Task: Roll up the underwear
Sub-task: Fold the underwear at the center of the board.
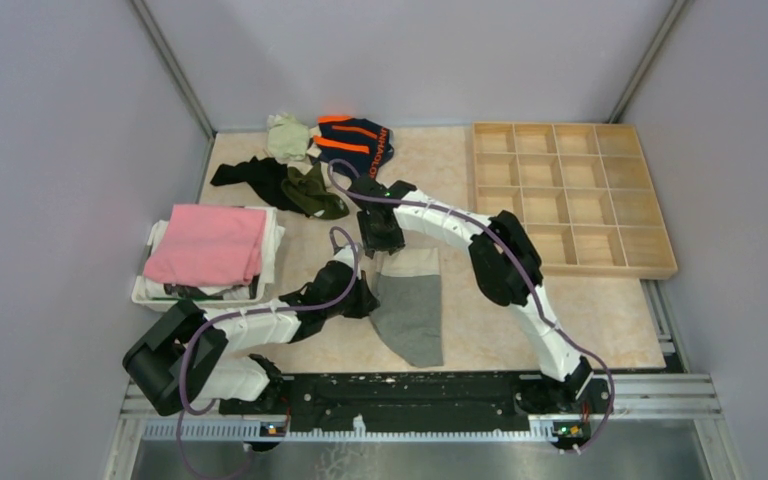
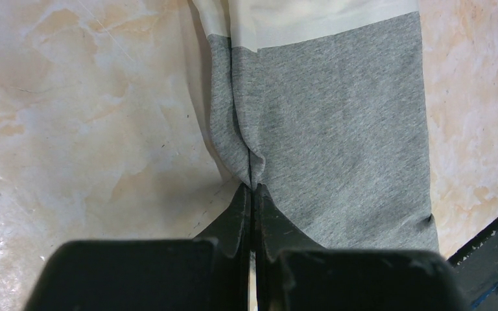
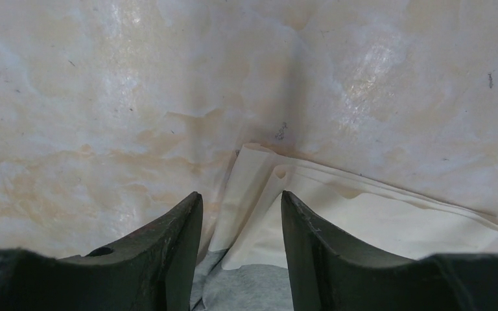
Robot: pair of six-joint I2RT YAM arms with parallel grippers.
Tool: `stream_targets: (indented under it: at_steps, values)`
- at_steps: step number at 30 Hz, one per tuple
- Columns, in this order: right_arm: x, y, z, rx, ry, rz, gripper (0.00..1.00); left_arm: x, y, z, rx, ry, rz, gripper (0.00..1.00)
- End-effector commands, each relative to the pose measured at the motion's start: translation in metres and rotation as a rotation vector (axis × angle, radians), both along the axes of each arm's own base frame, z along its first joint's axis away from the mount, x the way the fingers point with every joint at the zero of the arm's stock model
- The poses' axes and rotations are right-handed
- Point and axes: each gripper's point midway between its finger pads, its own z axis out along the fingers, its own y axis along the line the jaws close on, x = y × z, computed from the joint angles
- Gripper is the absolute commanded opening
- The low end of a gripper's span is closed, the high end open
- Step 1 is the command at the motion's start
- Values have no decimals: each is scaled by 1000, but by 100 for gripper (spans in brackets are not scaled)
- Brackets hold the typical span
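Grey underwear (image 1: 410, 310) with a cream waistband lies flat at the table's middle. My left gripper (image 1: 365, 297) is shut on a pinch of its left edge; in the left wrist view the grey fabric (image 2: 337, 129) puckers into my closed fingertips (image 2: 253, 188). My right gripper (image 1: 381, 240) is open, straddling the waistband's left corner (image 3: 259, 188), the cloth in its gap in the right wrist view (image 3: 240, 202) not yet gripped. More underwear is piled at the back: navy with orange stripes (image 1: 355, 140), olive green (image 1: 318, 195), a black piece (image 1: 250, 175) and a pale piece (image 1: 287, 137).
A folded pink cloth (image 1: 208, 243) lies on a white tray (image 1: 145, 290) at the left. A wooden compartment box (image 1: 565, 190) stands at the back right. A black rail (image 1: 410, 390) runs along the near edge.
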Motion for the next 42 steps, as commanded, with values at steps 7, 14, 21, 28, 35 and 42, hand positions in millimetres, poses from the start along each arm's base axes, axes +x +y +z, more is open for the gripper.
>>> stream_targets:
  at_steps: [7, 14, 21, 28, 35, 42]
  values:
    - [1, 6, -2, -35, -13, 20, 45, -5, 5, -12, 36, 12, -9, 0]
    - [3, 11, -7, -56, -10, 32, 43, -6, 5, -13, 38, 12, -11, 0]
    - [2, 9, -14, -73, 1, 37, 37, -6, 5, -13, 40, 13, -14, 0]
    - [2, 6, -20, -95, 1, 38, 28, -6, 5, -13, 41, 16, -12, 0]
    - [4, 7, -23, -98, 1, 41, 19, -6, 5, -13, 42, 16, -13, 0]
    - [10, 17, -9, -27, -36, 24, 0, -2, 10, -9, 76, 13, 10, 0]
